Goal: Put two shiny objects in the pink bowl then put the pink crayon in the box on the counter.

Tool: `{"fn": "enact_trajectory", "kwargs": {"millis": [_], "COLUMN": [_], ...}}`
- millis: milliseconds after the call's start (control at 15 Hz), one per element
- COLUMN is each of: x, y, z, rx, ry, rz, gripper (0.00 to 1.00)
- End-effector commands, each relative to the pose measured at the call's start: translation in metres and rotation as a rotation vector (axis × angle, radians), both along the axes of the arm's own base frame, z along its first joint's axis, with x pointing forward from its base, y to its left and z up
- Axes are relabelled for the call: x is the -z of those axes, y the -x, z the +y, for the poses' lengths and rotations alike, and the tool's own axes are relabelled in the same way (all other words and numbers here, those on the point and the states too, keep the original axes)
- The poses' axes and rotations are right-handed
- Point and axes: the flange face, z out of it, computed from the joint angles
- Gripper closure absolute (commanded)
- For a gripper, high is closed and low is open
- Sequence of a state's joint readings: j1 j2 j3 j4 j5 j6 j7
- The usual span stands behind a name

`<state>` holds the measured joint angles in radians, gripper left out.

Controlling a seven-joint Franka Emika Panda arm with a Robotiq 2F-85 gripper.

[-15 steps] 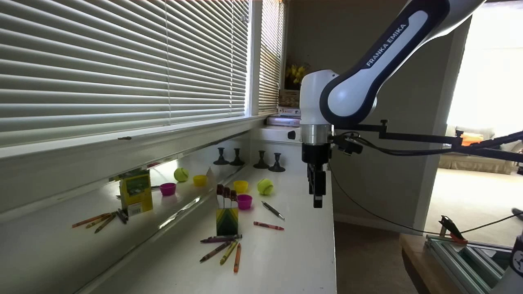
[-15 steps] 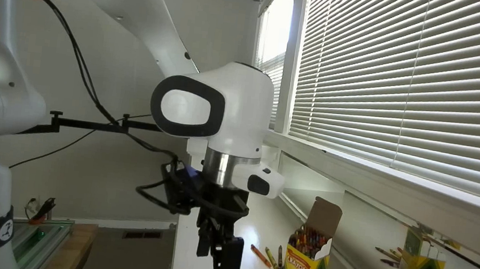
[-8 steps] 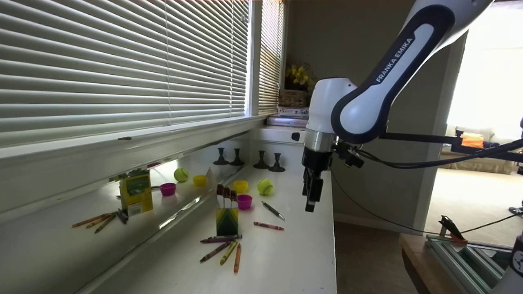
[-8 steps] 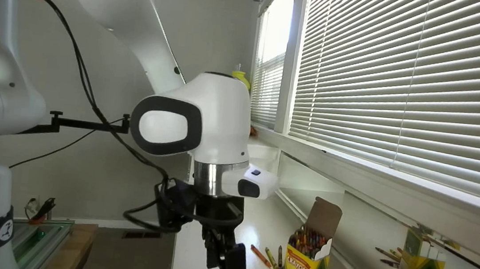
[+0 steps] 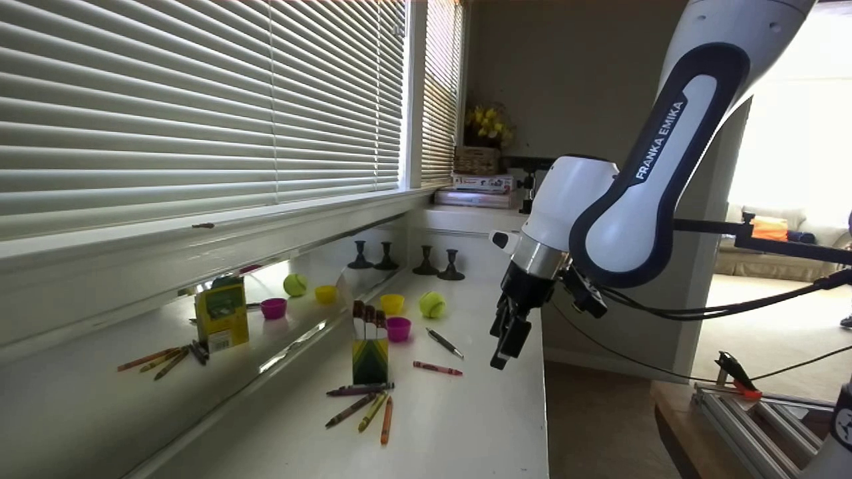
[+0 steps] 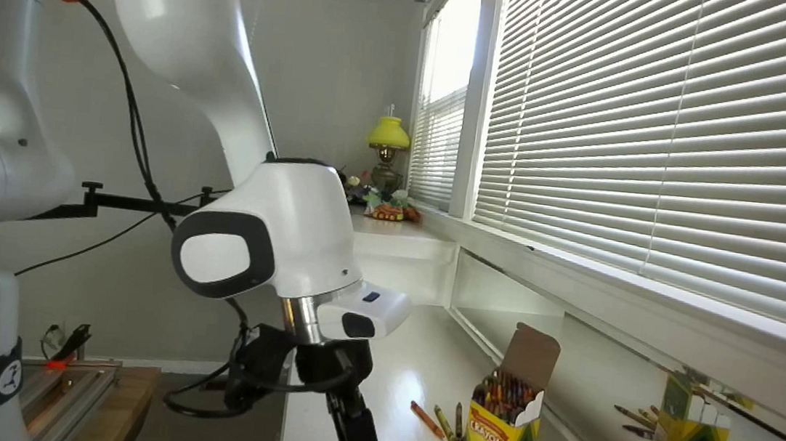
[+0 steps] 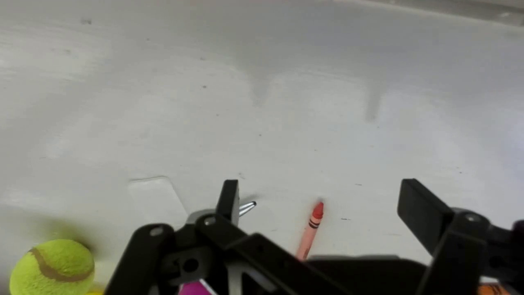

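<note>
The box is a yellow-green crayon carton, upright with its lid open and crayons inside; it also shows in an exterior view. The pink crayon lies on the counter; its red tip end shows in the wrist view. The pink bowl stands beyond the box; a sliver shows in the wrist view. A shiny pen lies near the crayon, mostly behind a finger in the wrist view. A second shiny object is not discernible. My gripper is open, empty and tilted above the counter, its fingers either side of the crayon's tip.
Several loose crayons lie before the box. A yellow cup and a tennis ball stand beyond the pink bowl. Dark candlesticks stand at the far end. A mirror along the back wall reflects these things.
My gripper has moved lower and tilted from near vertical, its fingers now slanting toward the counter. The upper arm has swung back. The objects on the counter have not moved.
</note>
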<state>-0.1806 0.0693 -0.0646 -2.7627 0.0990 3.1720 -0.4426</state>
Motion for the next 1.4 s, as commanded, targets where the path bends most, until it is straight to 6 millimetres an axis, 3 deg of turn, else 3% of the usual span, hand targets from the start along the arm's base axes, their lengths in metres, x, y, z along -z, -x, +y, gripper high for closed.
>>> {"fn": "enact_trajectory", "kwargs": {"millis": [0, 133, 333, 933, 1333], "x": [-0.002, -0.004, 0.007, 0.031, 0.039], "y": [-0.010, -0.018, -0.025, -0.014, -0.017], "z": [0.031, 0.048, 0.054, 0.008, -0.003], "rx": [0.006, -0.004, -0.021, 0.065, 0.058], "ry": [-0.021, -0.034, -0.042, -0.064, -0.092], "rz": [-0.067, -0.094, -0.113, -0.119, -0.161], "gripper": [0.00, 0.00, 0.00, 0.00, 0.00]}}
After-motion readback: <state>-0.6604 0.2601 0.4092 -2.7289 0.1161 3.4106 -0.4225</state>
